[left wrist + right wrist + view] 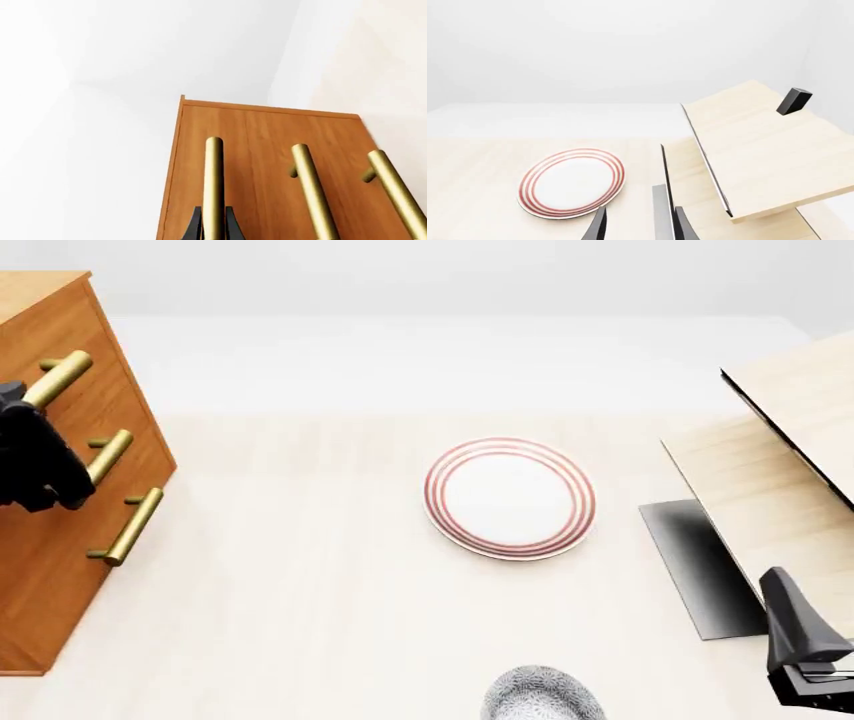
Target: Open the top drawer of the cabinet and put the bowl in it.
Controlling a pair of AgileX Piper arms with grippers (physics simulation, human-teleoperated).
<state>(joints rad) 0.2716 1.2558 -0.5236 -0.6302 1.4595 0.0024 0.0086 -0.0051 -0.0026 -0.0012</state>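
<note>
The orange-brown cabinet (54, 590) stands at the table's left, all three drawers closed. My left gripper (30, 465) reaches the top drawer's brass handle (60, 378). In the left wrist view its two black fingers sit tight on either side of that handle (213, 180), the gripper (213, 229) shut on it. The speckled bowl (541, 695) sits at the table's near edge, partly cut off by the frame. My right gripper (801, 665) is at the near right, away from the bowl. In the right wrist view it (639, 227) is open and empty.
A flat white plate with red rings (510, 497) lies mid-table and also shows in the right wrist view (572, 182). A pale light-wood structure (787, 470) with a dark grey panel (694, 565) stands at the right. The two lower handles (312, 190) show beside the held one.
</note>
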